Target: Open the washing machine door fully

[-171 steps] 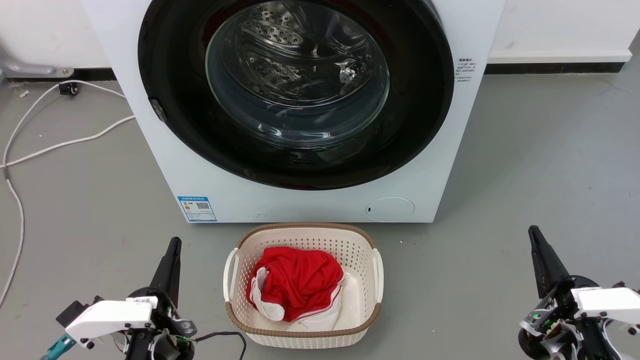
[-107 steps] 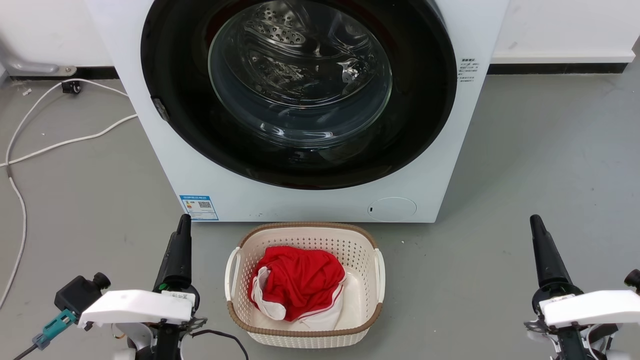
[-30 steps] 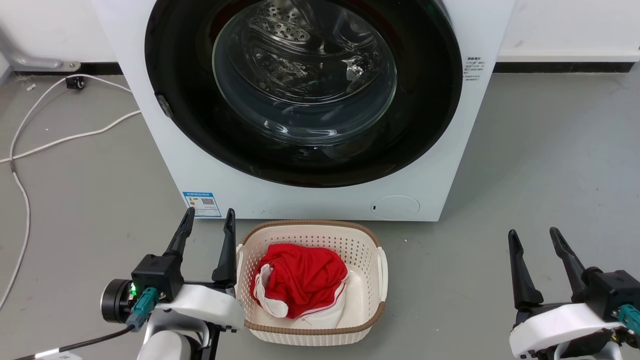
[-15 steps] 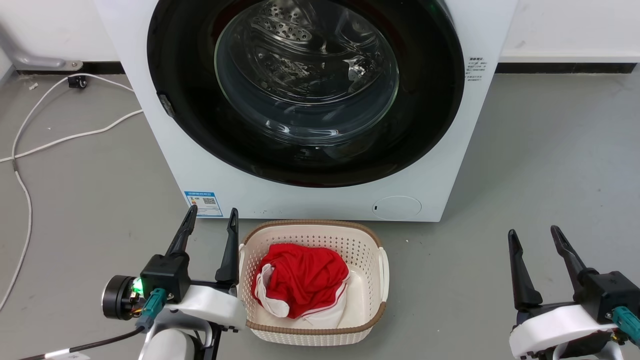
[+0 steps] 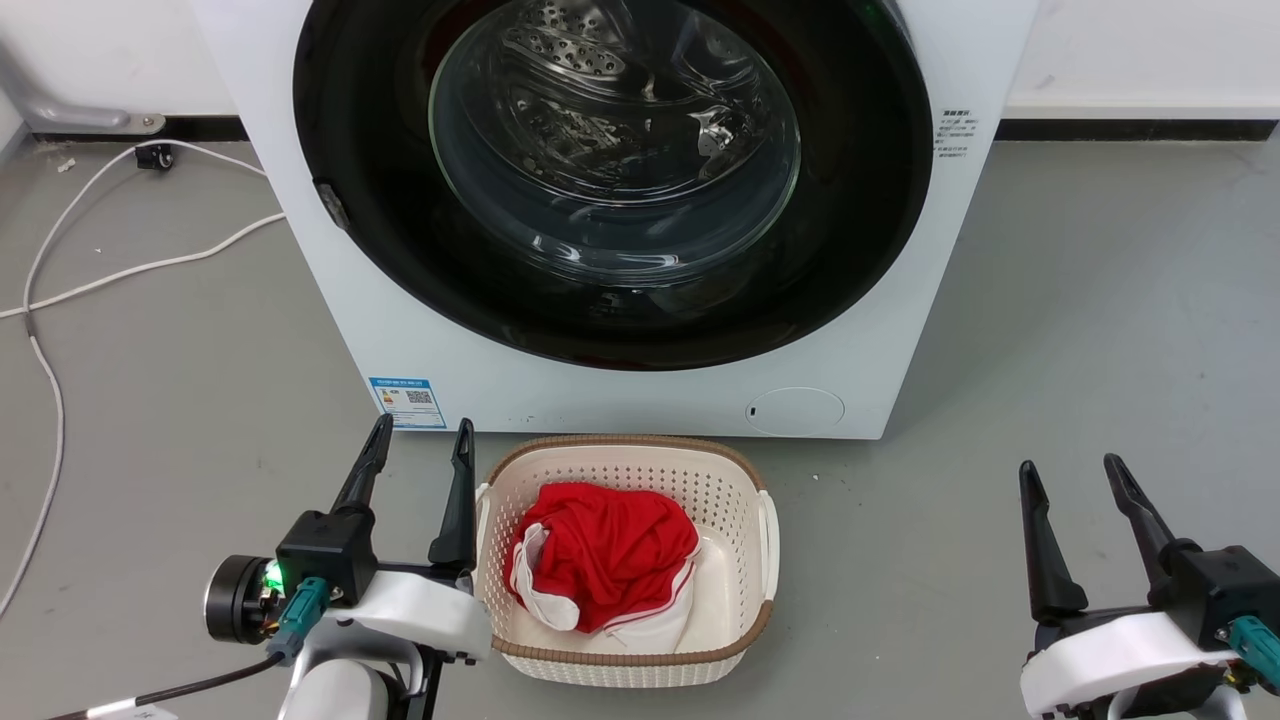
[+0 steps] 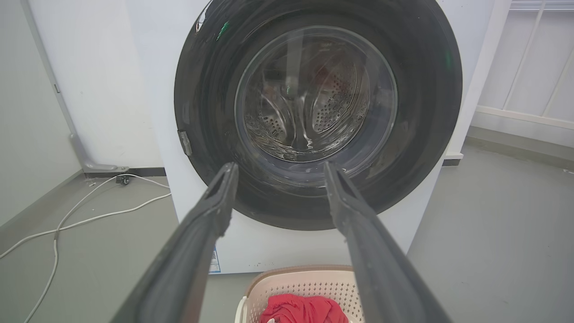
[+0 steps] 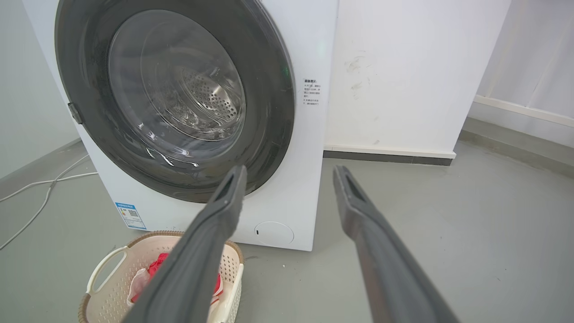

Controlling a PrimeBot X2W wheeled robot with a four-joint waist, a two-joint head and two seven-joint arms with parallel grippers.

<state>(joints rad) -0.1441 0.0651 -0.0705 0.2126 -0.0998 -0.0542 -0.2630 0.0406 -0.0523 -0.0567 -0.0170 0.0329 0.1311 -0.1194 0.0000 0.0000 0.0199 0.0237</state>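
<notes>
The washing machine door (image 5: 850,260) is a big glossy black disc with a bulging glass window, lying flat against the white machine front, shut. A small latch tab sits on its left rim. The same door (image 6: 430,134) faces my left wrist camera, and the door (image 7: 269,112) stands to the left in the right wrist view. My left gripper (image 5: 421,436) is open, held above the floor in front of the machine's lower left corner, well short of the door. My right gripper (image 5: 1070,470) is open too, off to the right of the machine. Neither holds anything.
A cream basket (image 5: 760,530) with red and white cloth stands on the floor right in front of the machine, beside my left gripper. White cables (image 5: 140,268) trail across the grey floor at the left. A small round white cap (image 5: 795,411) sits low on the machine front.
Over the earlier frames both grippers turned at the wrist and now show two spread fingers. The head camera has shifted slightly. In the last half second almost nothing moved.
</notes>
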